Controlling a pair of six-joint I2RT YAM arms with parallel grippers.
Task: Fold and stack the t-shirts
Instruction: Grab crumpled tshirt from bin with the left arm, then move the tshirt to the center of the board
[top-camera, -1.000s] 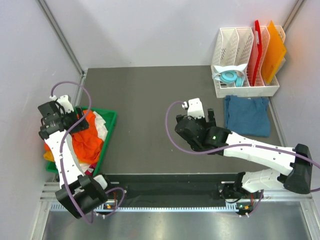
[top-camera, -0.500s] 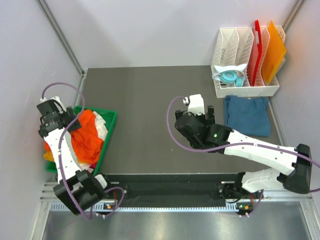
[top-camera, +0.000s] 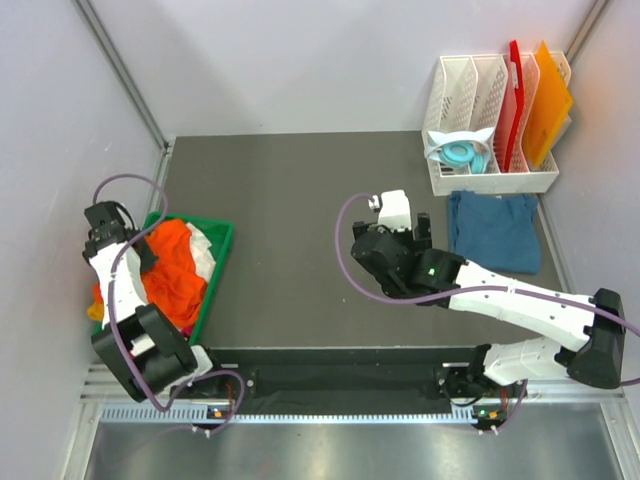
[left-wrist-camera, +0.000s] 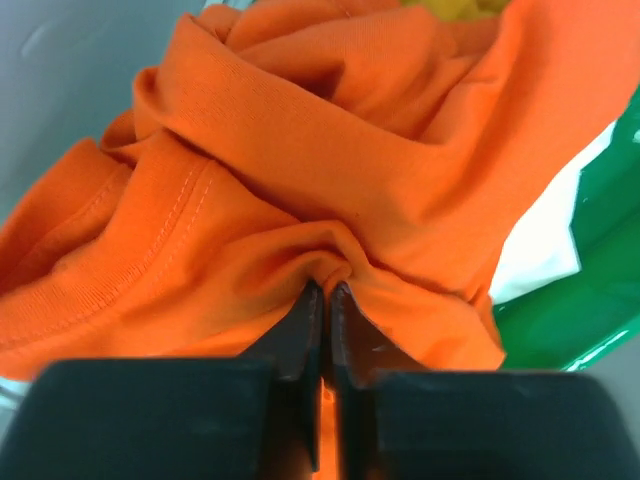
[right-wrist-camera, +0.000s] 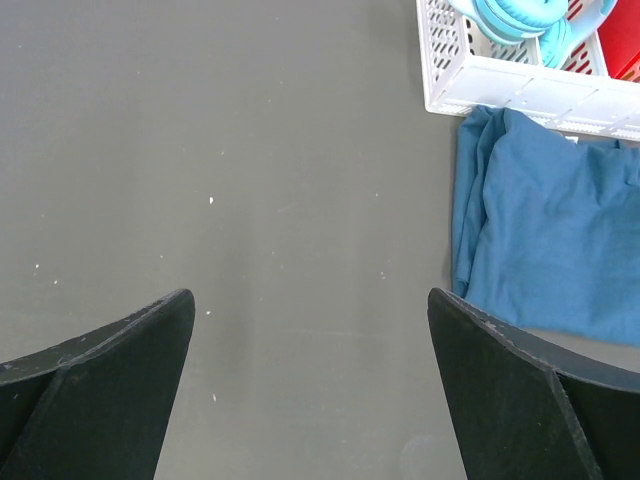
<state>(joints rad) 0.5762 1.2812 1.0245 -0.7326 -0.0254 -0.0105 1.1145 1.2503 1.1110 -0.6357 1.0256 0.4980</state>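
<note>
— Where is the left claw (left-wrist-camera: 325, 292)?

— Down in the green bin (top-camera: 224, 243) at the left edge of the worktop (top-camera: 300, 200). Its two fingers are pressed almost together on a bunched fold of the orange t-shirt (left-wrist-camera: 300, 150).

— So it is pinching the shirt?

— Yes. The cloth puckers at the fingertips, and a ridge of orange is caught between them.

— What else is in the bin?

— A white t-shirt (top-camera: 203, 250) lies beside the orange one, toward the bin's right wall. A bit of a yellow t-shirt (left-wrist-camera: 460, 6) shows past the orange heap.

— And the right claw (right-wrist-camera: 310, 305)?

— Spread wide with nothing between its fingers. It hangs over the dark worktop, right of the middle.

— Where is the blue t-shirt (right-wrist-camera: 545, 240)?

— It lies in a rough rectangle on the worktop at the right. Its far edge touches the front of the white rack (top-camera: 490, 180). It is just to the right of the right claw, and the two are apart.

— What does the rack hold?

— Pale blue headphones (top-camera: 462, 155) sit in the left compartments. A red board (top-camera: 513, 100) and an orange board (top-camera: 550, 100) stand on edge at the right.
</note>
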